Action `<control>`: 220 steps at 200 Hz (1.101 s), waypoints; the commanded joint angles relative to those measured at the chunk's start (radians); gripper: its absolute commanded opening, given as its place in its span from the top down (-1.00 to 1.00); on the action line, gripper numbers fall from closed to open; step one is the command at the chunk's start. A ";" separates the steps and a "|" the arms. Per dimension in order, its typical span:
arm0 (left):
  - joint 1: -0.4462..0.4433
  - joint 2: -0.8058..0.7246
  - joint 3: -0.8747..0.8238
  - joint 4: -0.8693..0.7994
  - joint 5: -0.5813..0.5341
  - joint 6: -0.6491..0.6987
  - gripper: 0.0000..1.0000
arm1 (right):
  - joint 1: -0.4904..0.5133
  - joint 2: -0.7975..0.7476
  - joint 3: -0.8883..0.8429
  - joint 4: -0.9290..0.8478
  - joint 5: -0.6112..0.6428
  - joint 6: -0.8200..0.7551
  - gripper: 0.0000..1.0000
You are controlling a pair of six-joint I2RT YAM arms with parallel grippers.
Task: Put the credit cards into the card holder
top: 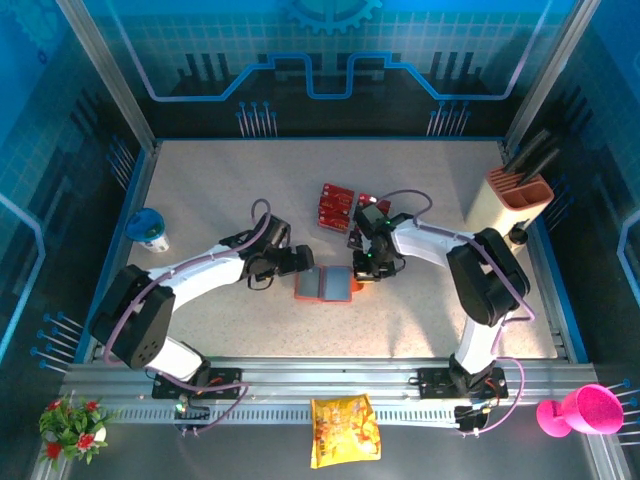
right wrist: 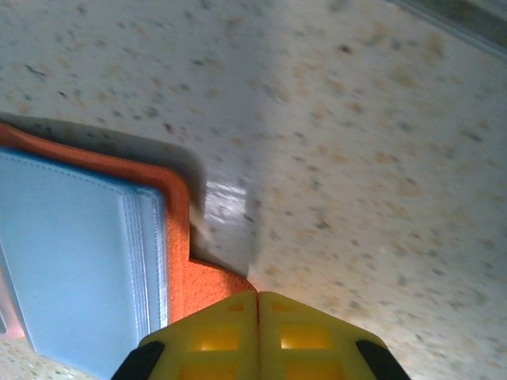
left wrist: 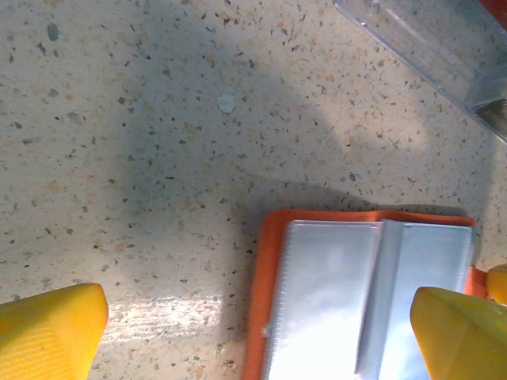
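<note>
Nothing loaded: wallet (top: 325,284) open, cardless; red cards (top: 337,207) sit apart. Wide left hand (left wrist: 260,305), right hand (right wrist: 258,297) closed (at wallet's edge).

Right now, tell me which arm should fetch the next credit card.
Right. The left claw is open and empty over the left edge of the card holder. The right claw is shut, apparently pinching the holder's orange tab, with the credit cards just beyond.
</note>
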 commanded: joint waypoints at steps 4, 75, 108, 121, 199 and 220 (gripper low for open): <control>-0.006 0.013 0.024 0.022 0.027 0.024 -0.98 | -0.017 -0.054 -0.047 -0.004 0.029 0.021 0.63; -0.007 0.022 0.028 0.029 0.028 0.027 -0.99 | -0.085 -0.209 0.095 -0.055 0.035 -0.164 0.06; -0.008 0.003 0.014 0.031 0.023 0.019 -0.99 | -0.103 -0.132 0.289 -0.158 0.095 -0.352 0.06; -0.007 -0.007 0.007 0.027 0.017 0.018 -0.99 | -0.099 -0.095 0.350 -0.183 0.118 -0.399 0.07; -0.007 -0.074 -0.052 0.027 -0.019 -0.005 -0.98 | -0.059 0.076 0.491 -0.254 0.242 -0.543 0.16; -0.006 -0.075 -0.061 0.031 -0.018 -0.007 -0.98 | -0.032 0.100 0.490 -0.263 0.293 -0.566 0.16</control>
